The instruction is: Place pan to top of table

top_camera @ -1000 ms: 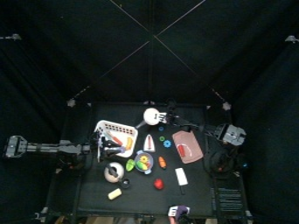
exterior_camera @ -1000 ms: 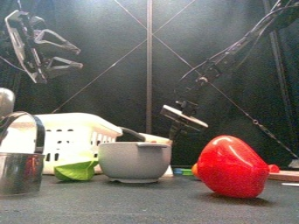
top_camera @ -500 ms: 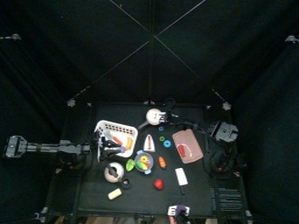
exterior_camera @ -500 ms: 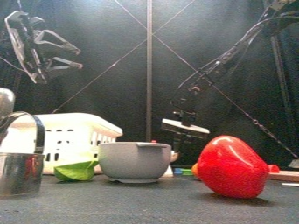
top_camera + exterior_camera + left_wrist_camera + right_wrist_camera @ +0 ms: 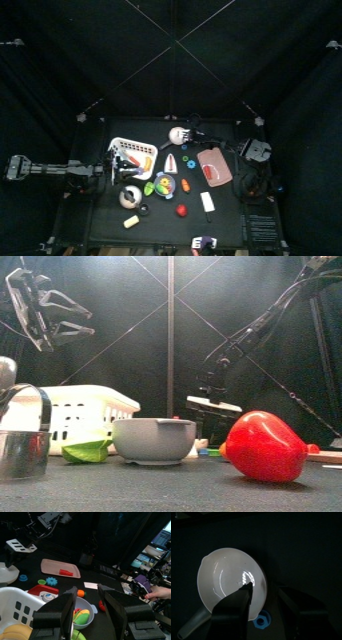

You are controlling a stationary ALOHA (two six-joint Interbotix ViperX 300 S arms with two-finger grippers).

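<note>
Top view: pan beside right gripper

Black tabletop: upper-left strip bare, passable; white slatted plastic basket blocks centre-left.

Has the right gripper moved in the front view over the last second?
Yes. The right gripper has dropped lower, setting down the white pan and letting go of its rim; the grey bowl has stayed put.
</note>
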